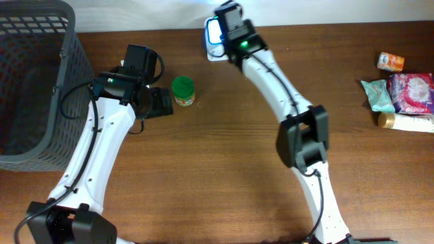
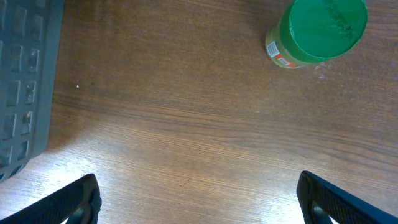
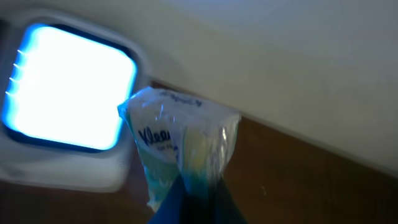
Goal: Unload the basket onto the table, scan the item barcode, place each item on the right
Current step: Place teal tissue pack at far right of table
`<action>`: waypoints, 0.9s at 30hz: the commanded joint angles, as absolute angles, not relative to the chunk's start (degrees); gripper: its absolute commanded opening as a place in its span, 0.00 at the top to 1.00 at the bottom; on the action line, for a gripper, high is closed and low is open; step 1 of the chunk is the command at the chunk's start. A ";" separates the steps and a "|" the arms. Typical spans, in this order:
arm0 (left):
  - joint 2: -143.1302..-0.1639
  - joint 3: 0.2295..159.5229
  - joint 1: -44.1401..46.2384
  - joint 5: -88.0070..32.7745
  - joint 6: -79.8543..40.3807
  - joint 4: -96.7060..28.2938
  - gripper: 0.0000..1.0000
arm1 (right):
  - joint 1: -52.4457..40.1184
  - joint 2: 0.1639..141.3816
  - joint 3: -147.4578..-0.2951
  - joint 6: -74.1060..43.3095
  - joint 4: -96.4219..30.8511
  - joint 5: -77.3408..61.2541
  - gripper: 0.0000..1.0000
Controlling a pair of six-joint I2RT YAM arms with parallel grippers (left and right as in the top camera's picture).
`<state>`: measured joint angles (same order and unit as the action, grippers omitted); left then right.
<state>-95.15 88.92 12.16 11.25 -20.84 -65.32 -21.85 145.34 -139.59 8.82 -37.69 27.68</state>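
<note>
We hold the tissue pack (image 3: pixel 180 140) in the air just beside the scanner (image 3: pixel 68 93), pinched at its lower edge by our right gripper (image 3: pixel 189 199), which is clamped tight on the film. We see no barcode on the side shown, so the scanner may read nothing unless the pack turns. The hold is thin, so the soft wrapper could slip or fold, and its gloss may glare. Our left gripper (image 2: pixel 202 208) stands wide and empty over the tabletop (image 2: pixel 186 124), near the green-lidded jar (image 2: pixel 320 31), which a careless sweep would topple.

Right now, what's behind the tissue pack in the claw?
A glowing scanner, a pale wall and the brown table. The tissue pack hides part of the scanner's right edge.
</note>
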 commanded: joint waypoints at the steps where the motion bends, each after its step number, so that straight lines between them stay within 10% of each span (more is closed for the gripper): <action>1: -94.91 89.01 12.32 11.84 -21.41 -65.23 0.01 | -10.98 135.55 -139.83 -0.58 -45.98 30.48 0.96; 8: -94.91 89.01 12.32 11.84 -21.41 -65.23 0.01 | 10.72 136.42 -139.68 -0.51 -65.84 24.12 0.96; 18: -94.91 89.01 12.32 11.84 -21.41 -65.23 0.01 | 19.20 141.84 -139.37 -5.08 -59.37 21.58 0.91; 20: -94.91 89.01 12.32 11.84 -21.41 -65.23 0.01 | 19.14 141.91 -139.39 -6.52 -59.79 20.88 0.44; 27: -94.91 89.01 12.32 11.84 -21.41 -65.23 0.01 | 11.66 137.05 -139.57 -6.28 -66.50 0.95 0.40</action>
